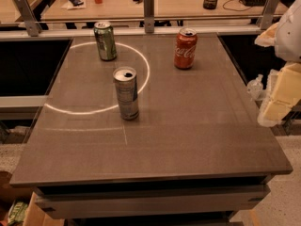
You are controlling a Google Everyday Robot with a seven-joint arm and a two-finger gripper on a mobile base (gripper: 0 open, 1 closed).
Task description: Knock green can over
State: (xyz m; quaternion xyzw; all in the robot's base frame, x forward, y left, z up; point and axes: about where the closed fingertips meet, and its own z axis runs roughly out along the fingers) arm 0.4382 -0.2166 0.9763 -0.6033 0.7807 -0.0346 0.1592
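The green can [105,41] stands upright at the far left of the grey table [188,140], its silver top and pull tab showing. My arm [282,91] comes in at the right edge of the view, beyond the table's right side. My gripper [257,86] hangs pale at the arm's end, just off the table's right edge and far to the right of the green can. It touches none of the cans.
A slim silver-grey can [126,93] stands upright near the table's middle left, in front of the green can. A red Coca-Cola can [185,48] stands upright at the far right. A metal rail [148,11] runs behind the table, with a wooden desk beyond.
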